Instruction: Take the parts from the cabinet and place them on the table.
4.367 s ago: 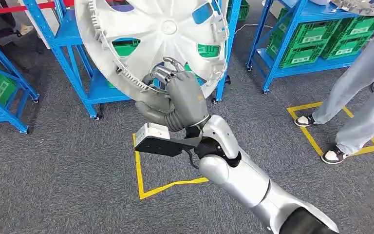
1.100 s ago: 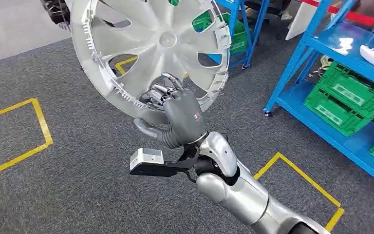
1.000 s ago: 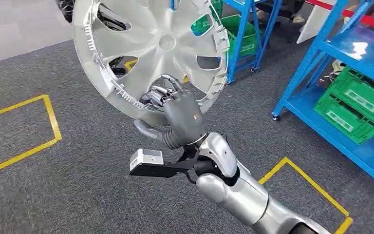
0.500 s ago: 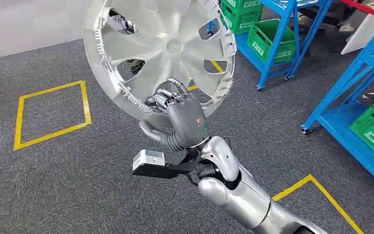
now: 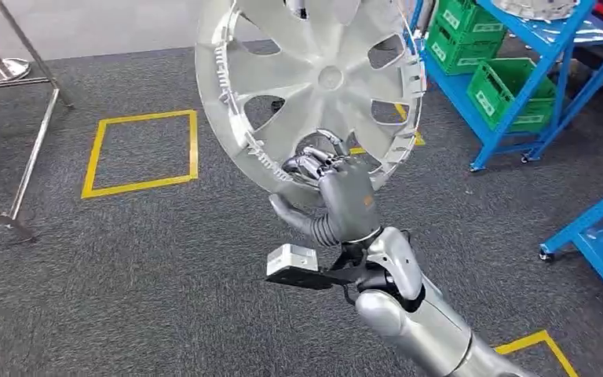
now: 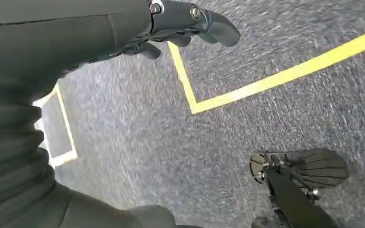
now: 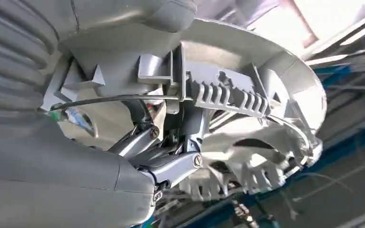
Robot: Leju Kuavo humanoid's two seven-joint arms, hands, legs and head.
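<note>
A large silver wheel cover point(image 5: 314, 86) with spoke cut-outs stands tilted in the air at the middle of the head view. My right hand point(image 5: 345, 200) grips its lower rim, fingers hooked over the edge and thumb underneath. The right wrist view shows the ribbed rim of the wheel cover point(image 7: 247, 95) close up, with my fingers point(image 7: 171, 166) clamped on it. My left hand point(image 6: 180, 23) hangs over the grey carpet, fingers loosely apart and holding nothing.
Blue racks with green crates point(image 5: 502, 86) stand at the right, with another wheel cover point(image 5: 546, 8) on a shelf. Another blue rack point(image 5: 597, 228) is nearer on the right. A metal frame's legs point(image 5: 16, 157) stand at the left. Yellow tape squares point(image 5: 141, 153) mark the carpet.
The camera has turned, so the blue racks slid to the right and the metal frame came into view at the left. My right hand keeps its grip on the wheel cover.
</note>
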